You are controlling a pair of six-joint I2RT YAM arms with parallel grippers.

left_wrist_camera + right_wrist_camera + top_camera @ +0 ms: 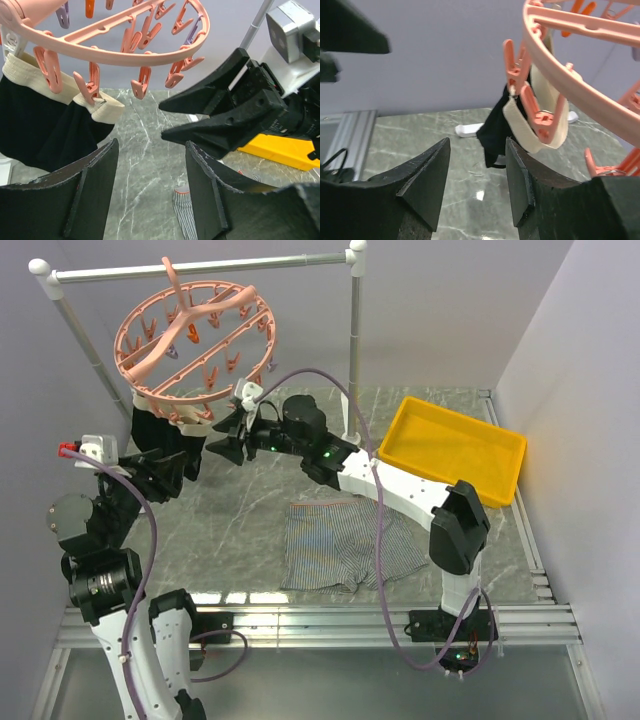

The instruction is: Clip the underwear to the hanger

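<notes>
One pair of striped grey underwear (pixel 345 545) lay flat on the marble counter (pixel 230 530), toward its near edge and well apart from both tools. We saw the left tool (pixel 150 150) and the right tool (pixel 477 145) raised close together beneath the near rim of the pink hanger (pixel 115 56). Each had its fingers spread, with nothing between them. A black garment (pixel 30 125) with a cream waistband hung clipped to the hanger, just beside the tools. The hanger hung from a grey rail (pixel 200 267).

Overhead; both wrists close under hanger (pixel 116 56)
</notes>
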